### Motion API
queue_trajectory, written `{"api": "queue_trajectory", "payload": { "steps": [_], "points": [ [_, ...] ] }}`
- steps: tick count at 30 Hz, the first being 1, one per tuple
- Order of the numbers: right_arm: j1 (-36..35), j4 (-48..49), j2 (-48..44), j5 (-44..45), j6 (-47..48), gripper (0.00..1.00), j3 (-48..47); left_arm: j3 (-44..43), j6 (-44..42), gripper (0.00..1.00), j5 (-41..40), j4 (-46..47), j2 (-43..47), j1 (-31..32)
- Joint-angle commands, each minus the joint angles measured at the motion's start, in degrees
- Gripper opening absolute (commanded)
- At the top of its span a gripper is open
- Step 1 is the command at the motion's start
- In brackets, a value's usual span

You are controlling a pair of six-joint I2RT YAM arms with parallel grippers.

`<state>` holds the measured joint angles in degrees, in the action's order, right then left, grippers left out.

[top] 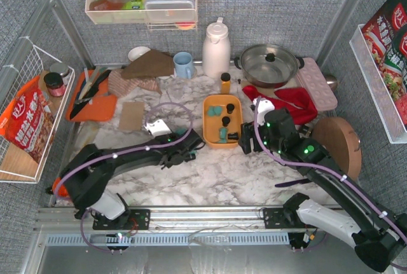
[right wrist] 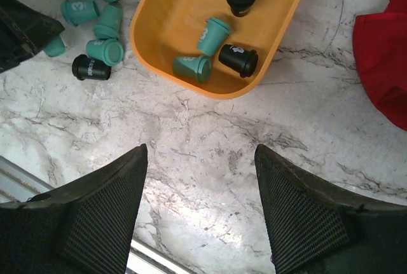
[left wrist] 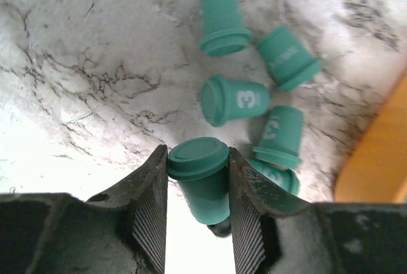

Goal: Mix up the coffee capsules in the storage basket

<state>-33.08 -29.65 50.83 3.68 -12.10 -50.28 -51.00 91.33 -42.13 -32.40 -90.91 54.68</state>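
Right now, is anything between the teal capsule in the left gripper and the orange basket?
Only loose teal capsules lying on the marble between that capsule and the basket's rim; lifted over them, nothing visible blocks it.

The left arm (top: 121, 159) lay stretched low and rightward, elbow bent near its base, and the left gripper (left wrist: 197, 157) pinched a teal coffee capsule (left wrist: 202, 185) between its ribbed pads (left wrist: 151, 210). The right arm (top: 331, 172) reached forward and inward, while the right gripper (right wrist: 200, 153) pointed downward, its jaws spread wide and empty.
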Motion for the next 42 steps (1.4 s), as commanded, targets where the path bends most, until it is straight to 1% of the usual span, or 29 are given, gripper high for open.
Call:
{"api": "queue_trajectory", "payload": {
  "steps": [1, 3, 4, 6, 8, 10, 12, 17, 21, 24, 27, 29, 34, 42],
  "points": [
    [-0.05, -0.82, 0.3, -1.58, 0.49, 0.73, -1.31, 1.73, -15.7, 0.21, 0.08, 8.27, 7.27, 0.17],
    [-0.06, -0.85, 0.55, -2.16, 0.56, 0.73, -1.69, 5.08, -27.08, 0.16, 4.43, 19.56, 12.38, 0.17],
    [-0.05, -0.74, 0.81, -2.49, 0.63, 0.73, -1.9, 7.35, -32.89, 0.15, 8.95, 25.76, 14.76, 0.17],
    [-0.08, -0.83, 1.66, -3.43, 0.67, 0.73, -2.55, 12.15, -43.24, 0.15, 16.11, 38.8, 19.79, 0.23],
    [-0.09, -0.78, 2.74, -4.66, 0.52, 0.73, -3.25, 16.46, -50.51, 0.16, 22.37, 49.92, 24.26, 0.3],
    [-0.14, -0.55, 3.71, -6.28, 0.46, 0.73, -3.86, 19.64, -57.99, 0.17, 28.13, 57.43, 26.97, 0.43],
    [-0.14, -0.46, 4.82, -8.07, 0.28, 0.73, -4.8, 21.76, -65.97, 0.17, 32.89, 62.78, 28.75, 0.6],
    [-0.44, -0.49, 6.91, -10.68, -0.48, 0.73, -6.4, 26.04, -81.61, 0.16, 42.41, 73.08, 30.05, 1.0],
    [-1.04, -0.42, 7.88, -11.77, -1.26, 0.73, -9.69, 30.05, -93.72, 0.13, 50.15, 82.18, 29.23, 1.13],
    [-1.92, -0.96, 8.72, -12.86, -2.03, 0.73, -11.37, 32.81, -102.22, 0.1, 53.99, 88.07, 28.21, 1.3],
    [-3.32, -0.35, 9.02, -13.4, -3.67, 0.73, -11.73, 34.25, -108.45, 0.09, 56.12, 91.79, 26.7, 1.36],
    [-4.43, 0.95, 9.15, -14.17, -4.97, 0.73, -11.23, 34.15, -110.67, 0.08, 56.8, 92.67, 25.52, 1.39],
    [-6.46, 4.76, 10.17, -15.65, -8.55, 0.72, -9.74, 33.83, -113.06, 0.08, 57.97, 95.26, 22.59, 2.18],
    [-8.02, 6.85, 12.19, -14.96, -10.7, 0.7, -9.31, 33.18, -114.69, 0.06, 57.2, 97.35, 20.55, 3.74]
  ]
}}
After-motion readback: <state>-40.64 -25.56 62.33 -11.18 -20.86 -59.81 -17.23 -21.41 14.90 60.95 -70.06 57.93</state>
